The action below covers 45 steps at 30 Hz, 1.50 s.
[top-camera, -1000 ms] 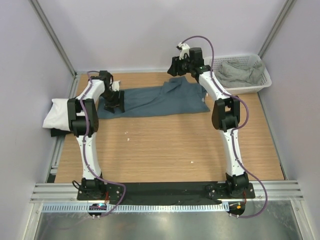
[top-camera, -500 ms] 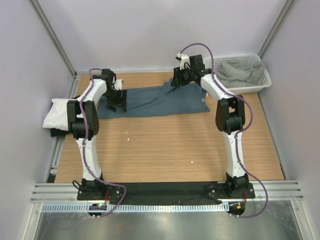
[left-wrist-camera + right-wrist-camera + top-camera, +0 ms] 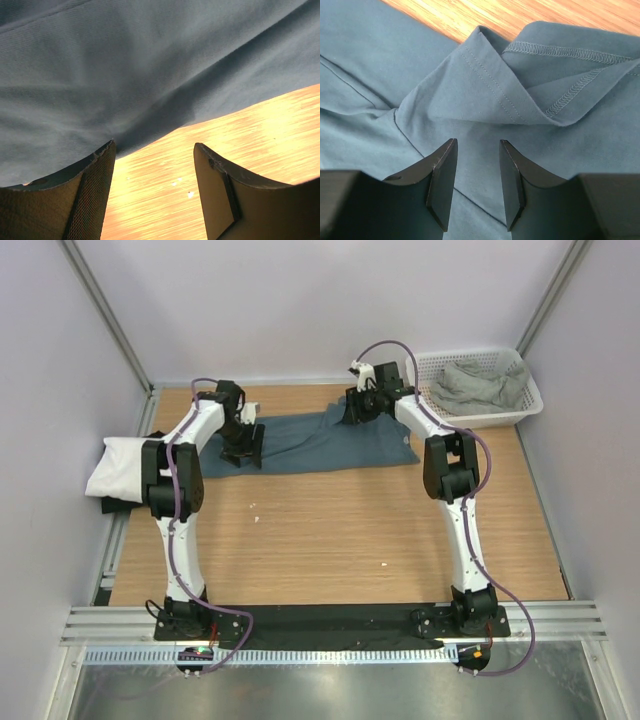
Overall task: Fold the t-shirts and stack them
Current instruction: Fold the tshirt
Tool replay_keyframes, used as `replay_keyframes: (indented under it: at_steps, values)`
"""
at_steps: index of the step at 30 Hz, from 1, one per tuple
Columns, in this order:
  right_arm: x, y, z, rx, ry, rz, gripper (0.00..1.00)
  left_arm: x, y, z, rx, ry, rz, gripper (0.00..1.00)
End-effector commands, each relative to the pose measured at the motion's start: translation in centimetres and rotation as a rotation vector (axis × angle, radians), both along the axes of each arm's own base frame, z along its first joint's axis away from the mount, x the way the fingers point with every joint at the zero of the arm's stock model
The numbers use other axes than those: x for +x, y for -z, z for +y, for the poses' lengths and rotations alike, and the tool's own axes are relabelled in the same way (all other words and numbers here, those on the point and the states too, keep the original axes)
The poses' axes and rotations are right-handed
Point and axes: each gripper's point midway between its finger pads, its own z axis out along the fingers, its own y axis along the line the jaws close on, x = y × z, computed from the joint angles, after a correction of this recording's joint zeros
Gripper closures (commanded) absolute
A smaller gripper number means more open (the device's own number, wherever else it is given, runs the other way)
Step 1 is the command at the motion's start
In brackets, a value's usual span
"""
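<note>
Desk (image 3: 330,530) carries the slate-blue t-shirt (image 3: 320,440) laid out along its far side (one corner flipped over). Left tool (image 3: 154,147), spread and empty, sits at its edge; right tool (image 3: 478,142), spread too, hovers over the flap. Best to flatten that flap before folding.

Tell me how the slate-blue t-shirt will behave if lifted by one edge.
The slate-blue t-shirt will probably be floppy: it lies in soft creases, with a folded-over corner. It likely drapes and drags rather than holding shape. The thin cloth looks light, and on the smooth wooden table it may slide when pushed, bunching up.
</note>
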Motion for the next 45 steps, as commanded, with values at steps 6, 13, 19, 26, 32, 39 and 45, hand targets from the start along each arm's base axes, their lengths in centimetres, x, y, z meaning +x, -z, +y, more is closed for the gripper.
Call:
replay_keyframes:
  at_steps: [6,13,19,26,32,39,45]
  values:
    - [3.1,-1.6,1.0,0.026,0.018,-0.108,0.55,0.6,-1.8,0.5,0.018,0.001,-0.057,0.35]
    - [6.4,-2.8,2.8,0.092,0.040,-0.217,0.52,0.0,-1.2,1.0,0.044,-0.001,-0.041,0.35]
    - [7.7,-9.5,7.2,0.192,0.006,-0.395,0.51,-0.5,-0.9,1.8,0.088,0.024,-0.040,0.35]
    - [5.0,-15.0,9.7,0.240,-0.056,-0.417,0.49,0.1,-1.6,2.1,0.104,0.015,-0.066,0.35]
    - [3.9,-16.4,4.4,0.125,0.012,-0.387,0.48,2.3,-6.9,1.9,0.080,0.029,-0.194,0.33]
    - [2.0,-15.2,-3.4,0.026,0.248,-0.262,0.47,4.6,-6.0,3.8,0.114,0.015,-0.211,0.32]
    - [-0.9,-8.6,-5.3,-0.108,0.237,-0.139,0.47,4.9,-3.6,4.2,0.133,0.041,-0.176,0.33]
